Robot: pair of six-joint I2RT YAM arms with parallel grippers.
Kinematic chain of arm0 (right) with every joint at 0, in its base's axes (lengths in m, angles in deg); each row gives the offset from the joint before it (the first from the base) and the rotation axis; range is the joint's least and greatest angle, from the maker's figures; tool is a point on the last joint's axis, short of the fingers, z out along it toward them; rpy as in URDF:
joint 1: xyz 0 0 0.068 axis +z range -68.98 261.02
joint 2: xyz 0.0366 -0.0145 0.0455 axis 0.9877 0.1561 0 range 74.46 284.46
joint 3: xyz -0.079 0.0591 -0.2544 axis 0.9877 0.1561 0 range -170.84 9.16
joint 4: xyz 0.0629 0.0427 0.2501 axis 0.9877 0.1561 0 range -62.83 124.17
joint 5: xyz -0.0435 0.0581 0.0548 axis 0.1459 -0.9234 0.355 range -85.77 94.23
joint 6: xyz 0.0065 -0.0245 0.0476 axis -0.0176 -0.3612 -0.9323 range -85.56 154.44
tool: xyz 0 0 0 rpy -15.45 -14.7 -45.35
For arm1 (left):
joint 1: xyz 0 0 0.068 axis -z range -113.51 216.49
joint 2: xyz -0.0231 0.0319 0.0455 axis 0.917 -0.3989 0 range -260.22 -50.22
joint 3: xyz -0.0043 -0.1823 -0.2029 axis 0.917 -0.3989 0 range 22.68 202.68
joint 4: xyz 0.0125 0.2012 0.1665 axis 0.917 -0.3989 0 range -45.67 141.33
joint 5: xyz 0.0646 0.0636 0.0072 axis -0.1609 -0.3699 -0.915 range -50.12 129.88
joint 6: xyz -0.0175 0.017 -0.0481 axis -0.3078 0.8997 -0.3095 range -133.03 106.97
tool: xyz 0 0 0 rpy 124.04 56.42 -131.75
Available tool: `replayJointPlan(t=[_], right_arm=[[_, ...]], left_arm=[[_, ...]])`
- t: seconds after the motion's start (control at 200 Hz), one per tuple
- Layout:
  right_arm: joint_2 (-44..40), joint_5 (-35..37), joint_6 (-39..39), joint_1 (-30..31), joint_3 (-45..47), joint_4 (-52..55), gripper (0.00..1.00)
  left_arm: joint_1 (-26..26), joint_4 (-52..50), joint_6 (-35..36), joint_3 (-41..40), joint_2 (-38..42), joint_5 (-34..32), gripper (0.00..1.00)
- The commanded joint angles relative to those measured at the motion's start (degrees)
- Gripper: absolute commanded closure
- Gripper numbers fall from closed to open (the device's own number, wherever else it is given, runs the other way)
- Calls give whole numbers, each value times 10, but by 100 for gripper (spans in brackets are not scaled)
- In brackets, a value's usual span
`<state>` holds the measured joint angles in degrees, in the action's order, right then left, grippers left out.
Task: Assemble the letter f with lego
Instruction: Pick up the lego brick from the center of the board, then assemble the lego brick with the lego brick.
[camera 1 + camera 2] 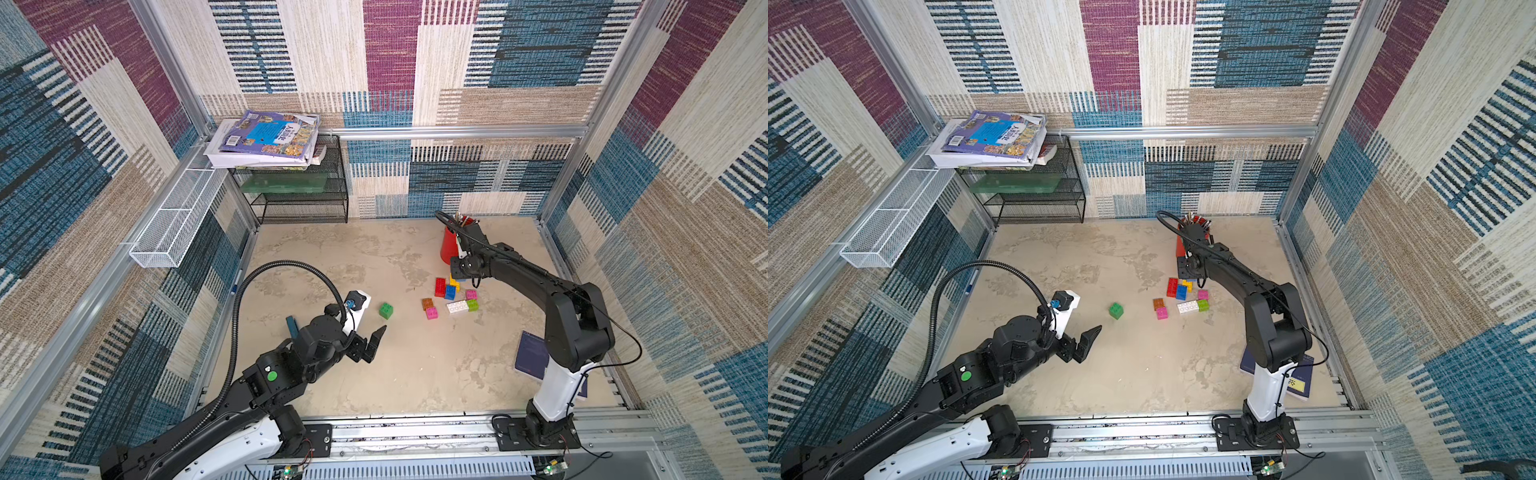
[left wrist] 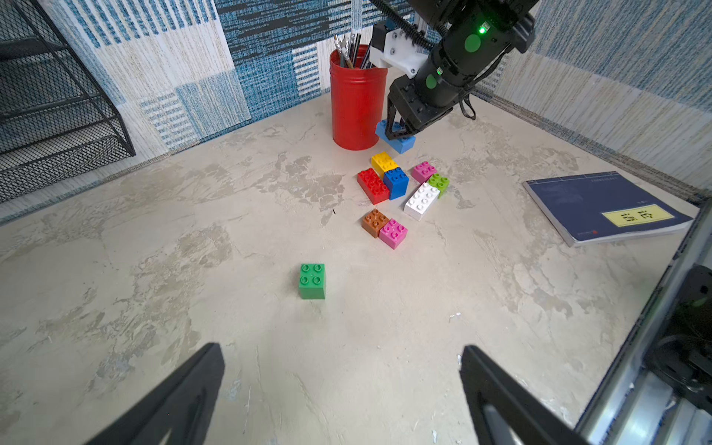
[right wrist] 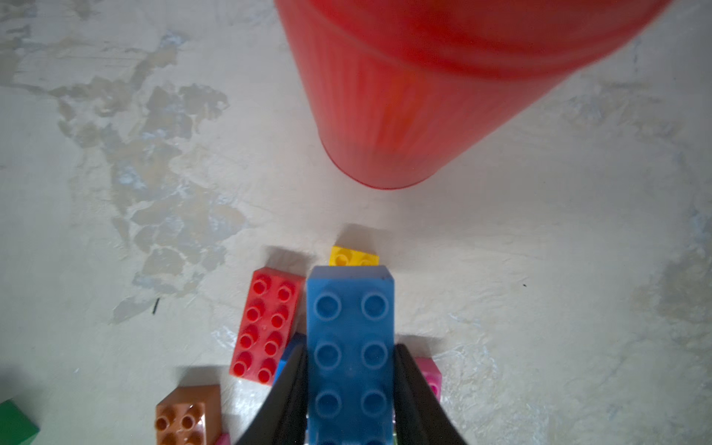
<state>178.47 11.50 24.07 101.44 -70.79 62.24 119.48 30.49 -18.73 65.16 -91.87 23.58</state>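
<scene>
The right tool point(image 3: 351, 345) was clamped on a long light-blue brick point(image 3: 350, 304), held off the desk point(image 2: 154, 269) beside the red pen cup point(image 2: 356, 104). The other bricks point(image 2: 397, 183) lay clustered nearby. The left tool point(image 2: 342, 348), jaws apart and empty, hovered near a lone green brick point(image 2: 312, 281).

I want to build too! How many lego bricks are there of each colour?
Blue bricks: 2
Pink bricks: 2
Green bricks: 2
Red brick: 1
Yellow brick: 1
White brick: 1
Orange brick: 1
Total: 10
</scene>
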Motion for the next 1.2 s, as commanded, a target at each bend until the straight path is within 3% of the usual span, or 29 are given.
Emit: replayJointPlan(t=[0.0,0.27,0.486,0.841,1.192], right_arm=[[-12,-27,19,20,-12,12,67],[-25,-47,73,103,-22,8,68],[-28,-69,118,160,-10,-4,68],[-23,-94,166,230,8,-27,68],[23,-88,197,251,-37,-15,69]], left_arm=[[-2,0,32,17,-1,-17,1],[-2,6,-35,-51,7,-39,1],[-2,36,-66,-128,79,-54,1],[-1,6,-86,-216,210,19,1],[-2,28,-83,-238,216,43,1]])
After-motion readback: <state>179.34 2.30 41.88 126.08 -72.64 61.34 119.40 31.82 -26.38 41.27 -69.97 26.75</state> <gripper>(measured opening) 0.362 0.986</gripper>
